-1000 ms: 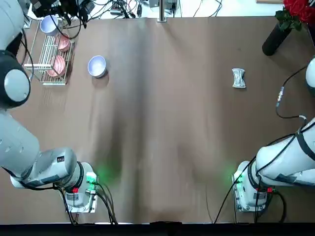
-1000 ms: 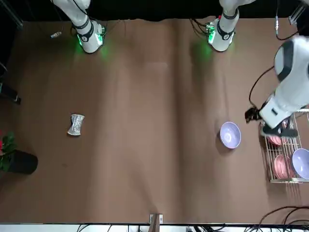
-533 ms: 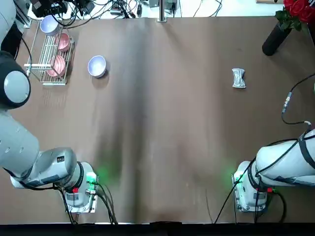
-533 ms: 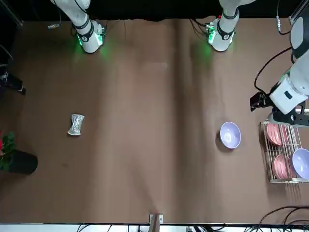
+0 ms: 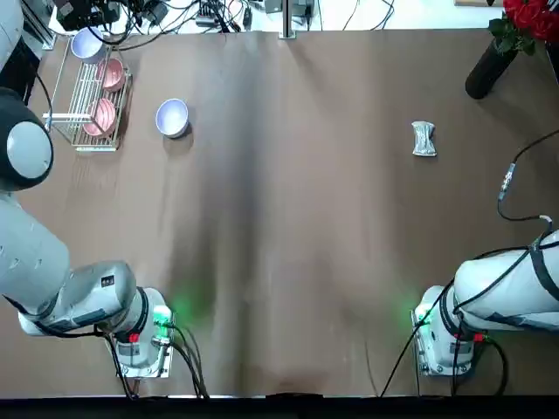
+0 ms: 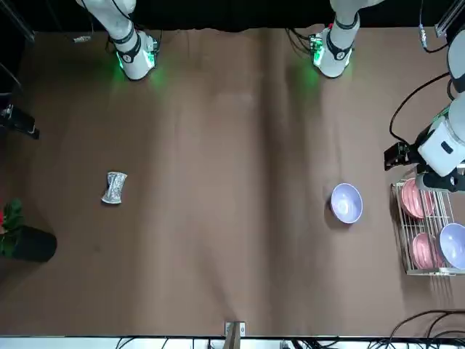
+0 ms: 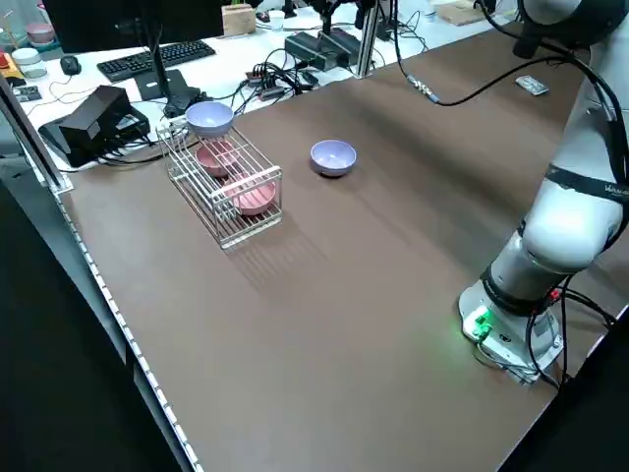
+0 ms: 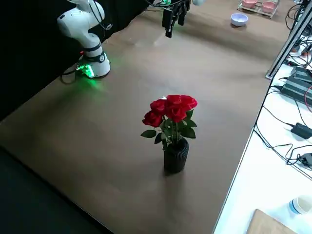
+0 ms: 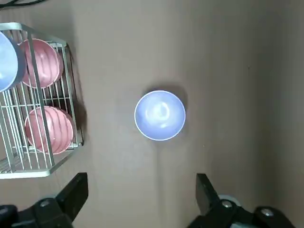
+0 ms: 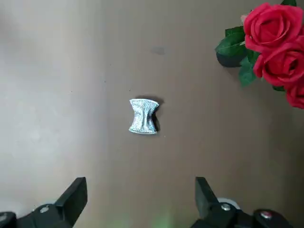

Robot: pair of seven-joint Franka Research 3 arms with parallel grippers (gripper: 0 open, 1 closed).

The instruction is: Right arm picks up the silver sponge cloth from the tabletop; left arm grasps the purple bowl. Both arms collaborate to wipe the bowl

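both of my claws are open and hold nothing, the two black fingers of each spread wide. my left claw (image 9: pixel 141 187) is raised over the left side of the table, by the wire rack (image 9: pixel 43 90). my right claw (image 10: pixel 141 188) is up over the right side, its gap bare too.

the purple bowl (image 9: pixel 160 115) sits upright on the brown tabletop (image 5: pixel 288 218), toward the far left – its pale inside faces up at me and a small shadow lies beside it. i am not touching it. the silver cloth (image 10: pixel 143 116) lies on the table toward the far right, well apart from the bowl. it is a shiny little wad, pinched at the waist like a bow, and it stands free of my fingers.

just left of the bowl is the rack, touching neither bowl nor cloth. it carries pink bowls (image 9: pixel 48 130) in two places, one place nearer to my bases than the other, and another purple bowl (image 6: pixel 452 246) at its far end. farther right than the cloth, near the far right corner, stands a dark ribbed vase (image 8: pixel 176 156) with red roses (image 8: pixel 170 109) and green leaves.

my left arm (image 5: pixel 52 262) is mounted at the near left, my right arm (image 5: pixel 507 284) at the near right – a green light glows on each base, and black cables (image 5: pixel 196 362) trail beside them.
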